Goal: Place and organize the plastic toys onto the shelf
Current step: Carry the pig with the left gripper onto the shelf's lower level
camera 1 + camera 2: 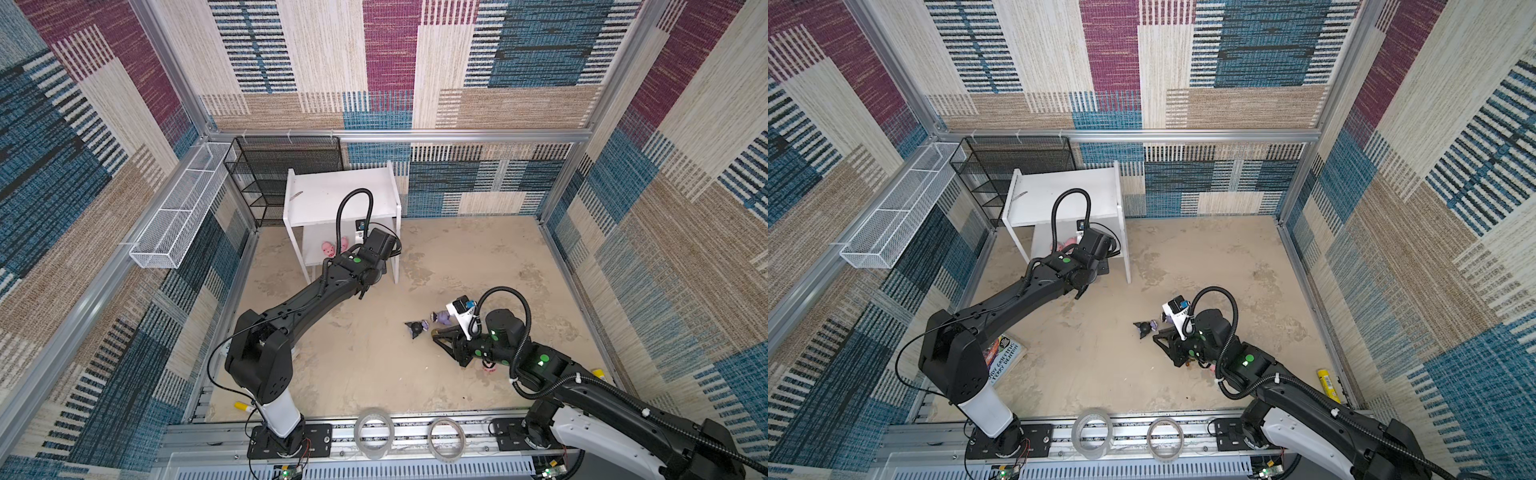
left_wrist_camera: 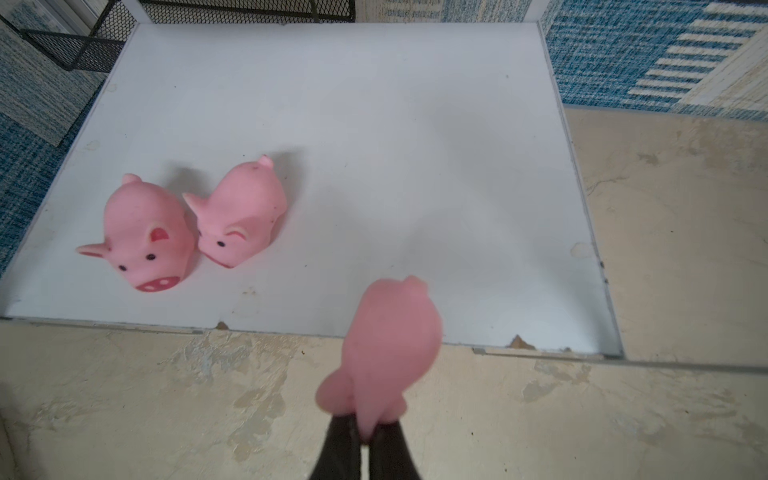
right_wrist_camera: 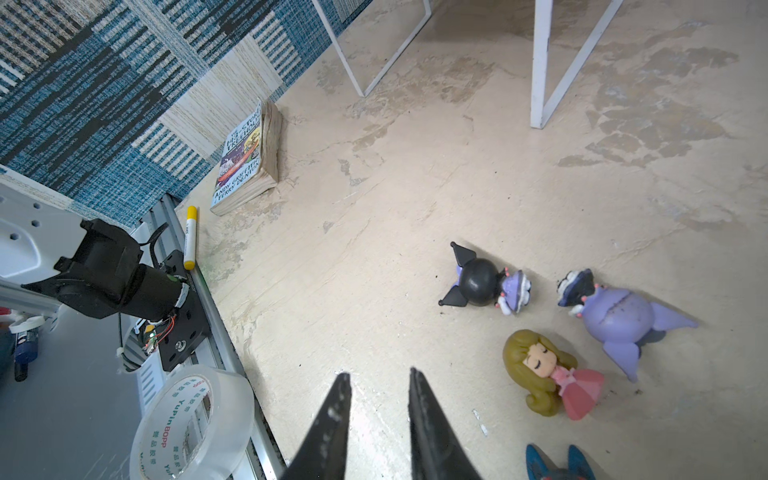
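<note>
In the left wrist view my left gripper [image 2: 365, 440] is shut on a pink pig [image 2: 390, 345], held over the front edge of the white shelf's lower board [image 2: 374, 124]. Two more pigs [image 2: 145, 237] [image 2: 241, 216] stand side by side on that board. The shelf [image 1: 340, 195] stands at the back in both top views. My right gripper [image 3: 380, 376] is open and empty above the floor. Beside it lie a black-and-purple figure [image 3: 486, 284], a second purple one [image 3: 615, 316] and the blond pink-dressed doll [image 3: 548, 372]. A blue hood [image 3: 557, 463] peeks in at the frame edge.
A black mesh rack [image 1: 286, 174] and a long white wire basket [image 1: 178, 216] sit left of the shelf. A paperback book [image 3: 247, 160] lies by the left wall, a yellow tube [image 1: 1329, 384] by the right wall. Tape rolls [image 1: 374, 432] rest on the front rail.
</note>
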Available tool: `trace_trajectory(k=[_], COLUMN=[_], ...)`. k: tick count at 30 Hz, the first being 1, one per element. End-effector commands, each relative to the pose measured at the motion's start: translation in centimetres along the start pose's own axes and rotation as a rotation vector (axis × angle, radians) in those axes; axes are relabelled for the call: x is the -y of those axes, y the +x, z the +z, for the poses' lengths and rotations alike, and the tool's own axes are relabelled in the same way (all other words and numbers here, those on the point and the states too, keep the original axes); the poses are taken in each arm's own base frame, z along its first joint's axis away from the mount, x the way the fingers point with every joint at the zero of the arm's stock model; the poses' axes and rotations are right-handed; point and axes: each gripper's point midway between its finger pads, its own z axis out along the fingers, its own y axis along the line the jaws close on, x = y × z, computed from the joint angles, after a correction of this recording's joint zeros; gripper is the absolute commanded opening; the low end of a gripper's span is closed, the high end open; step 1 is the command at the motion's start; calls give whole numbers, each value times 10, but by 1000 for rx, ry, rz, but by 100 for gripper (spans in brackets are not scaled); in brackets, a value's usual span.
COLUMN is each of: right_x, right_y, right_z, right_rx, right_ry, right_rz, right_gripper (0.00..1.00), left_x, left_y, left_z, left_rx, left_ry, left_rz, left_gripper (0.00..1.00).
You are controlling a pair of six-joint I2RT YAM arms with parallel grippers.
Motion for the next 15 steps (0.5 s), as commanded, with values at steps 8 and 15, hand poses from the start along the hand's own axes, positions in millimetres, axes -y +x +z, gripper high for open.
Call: trace_trajectory(k=[8,15], right_x=[-4,-3], right_y=[-5,-3], right_z=[0,3], right_rx=[20,10], right_ry=[-18,-19], right_rz=[0,1], right_gripper=[27,27], left_x=[-8,-6], left_y=[-8,-10], left_z=[13,16], left_rx=[29,53], left_ry=[-37,-10], left_rz=[-1,-1], left_gripper=[0,1])
